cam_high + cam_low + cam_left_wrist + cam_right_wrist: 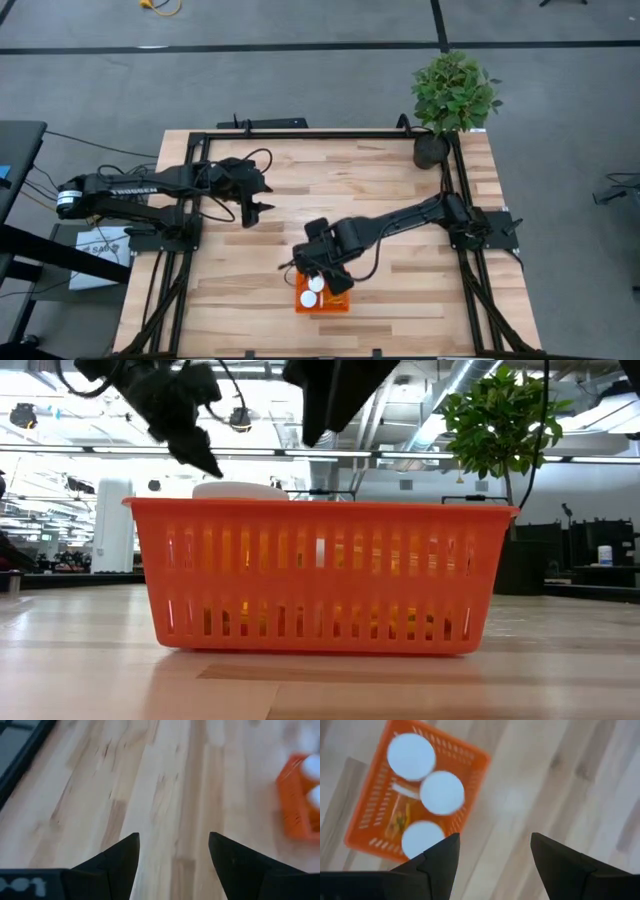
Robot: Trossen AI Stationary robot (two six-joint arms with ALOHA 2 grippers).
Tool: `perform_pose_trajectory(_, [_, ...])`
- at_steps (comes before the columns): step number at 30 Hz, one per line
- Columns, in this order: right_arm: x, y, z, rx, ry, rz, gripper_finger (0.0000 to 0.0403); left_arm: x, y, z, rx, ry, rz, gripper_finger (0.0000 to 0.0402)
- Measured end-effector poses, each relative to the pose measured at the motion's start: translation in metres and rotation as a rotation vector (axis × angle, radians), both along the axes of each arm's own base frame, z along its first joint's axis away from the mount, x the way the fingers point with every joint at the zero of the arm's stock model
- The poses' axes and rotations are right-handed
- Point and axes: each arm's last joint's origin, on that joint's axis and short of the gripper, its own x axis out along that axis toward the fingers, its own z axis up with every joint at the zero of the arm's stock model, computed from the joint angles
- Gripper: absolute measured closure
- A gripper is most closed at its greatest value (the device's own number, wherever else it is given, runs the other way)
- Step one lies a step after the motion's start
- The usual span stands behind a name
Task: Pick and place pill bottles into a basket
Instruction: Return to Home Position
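The orange mesh basket (322, 298) stands on the wooden table near its front edge. It also shows in the low view (320, 575) and the right wrist view (375, 825). Three white-capped pill bottles (441, 793) stand upright in it, and one cap (240, 490) rises above the rim. Another orange piece with a white label (400, 812) lies on the basket floor between them. My right gripper (495, 850) hovers open and empty just above the basket, toward its far side (322, 268). My left gripper (174, 847) is open and empty over bare wood, left of and beyond the basket (255, 210).
A potted green plant (452, 95) in a black pot stands at the table's far right corner. A black metal frame (330, 133) runs around the tabletop. Bare wood lies between the two arms and to the right of the basket.
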Motion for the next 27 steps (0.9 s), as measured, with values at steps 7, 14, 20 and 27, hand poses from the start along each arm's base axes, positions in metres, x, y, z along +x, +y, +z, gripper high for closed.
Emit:
perform_pose_trajectory(7, [-0.01, -0.036, 0.061, 0.07, -0.128, -0.17, 0.0163, 0.0, -0.006, 0.043, -0.049, -0.279, -0.061, 0.0172])
perform_pose_trajectory(14, [-0.037, -0.06, 0.127, 0.166, -0.38, -0.261, 0.0163, -0.039, -0.021, 0.086, -0.02, -0.572, -0.088, 0.0172])
perform_pose_trajectory(20, [-0.07, -0.066, 0.174, 0.178, -0.565, -0.273, 0.0163, -0.077, -0.029, 0.098, 0.017, -0.671, -0.056, 0.0172])
perform_pose_trajectory(27, [-0.107, -0.071, 0.204, 0.121, -0.704, -0.325, 0.0163, -0.105, -0.034, 0.074, 0.0, -0.72, -0.002, 0.0172])
